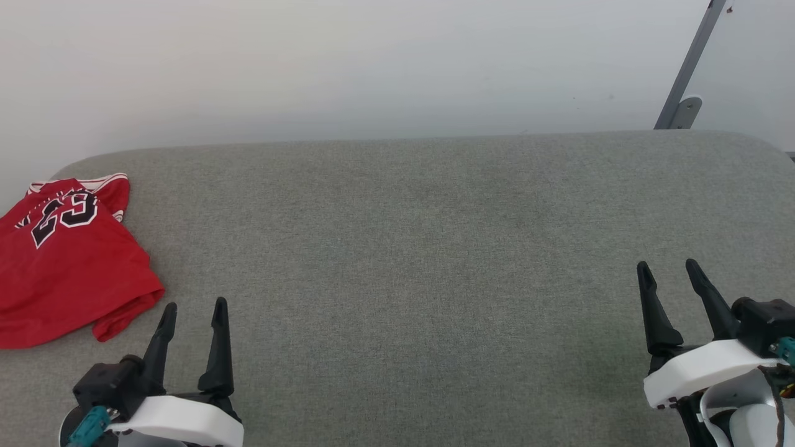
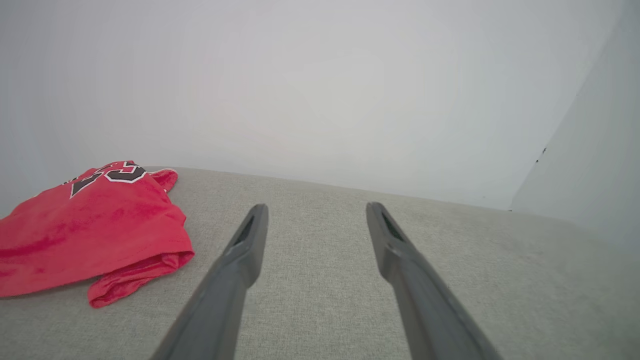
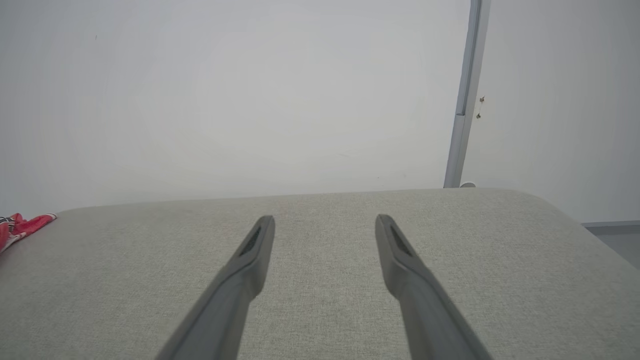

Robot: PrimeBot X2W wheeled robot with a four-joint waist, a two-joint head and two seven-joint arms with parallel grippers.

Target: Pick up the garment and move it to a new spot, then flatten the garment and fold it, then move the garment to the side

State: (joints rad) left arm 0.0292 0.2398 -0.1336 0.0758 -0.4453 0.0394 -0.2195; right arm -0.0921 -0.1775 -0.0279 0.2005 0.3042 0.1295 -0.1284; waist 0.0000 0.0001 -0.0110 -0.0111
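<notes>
The garment [image 1: 68,273] is cut off by the left edge in the head and left wrist views, and part of its hem is tucked under and hidden. The lettering [image 1: 53,200] over the number [image 1: 65,217] is creased and too small to be read. The grey pole [image 1: 692,62] is cropped by the head view's top edge.

You'll see the padded surface [image 1: 435,248] is grey-green with a fine woven fleck. At its left end, the garment [image 1: 68,273] is red, with a black "23" outlined in white and red-white striped trim at its far edge. At the surface's near edge, the left gripper [image 1: 195,304] and right gripper [image 1: 667,264] are black with white cuffs. Behind the surface, the wall [image 1: 372,62] is off-white and the metal strut [image 1: 689,68] grey.
</notes>
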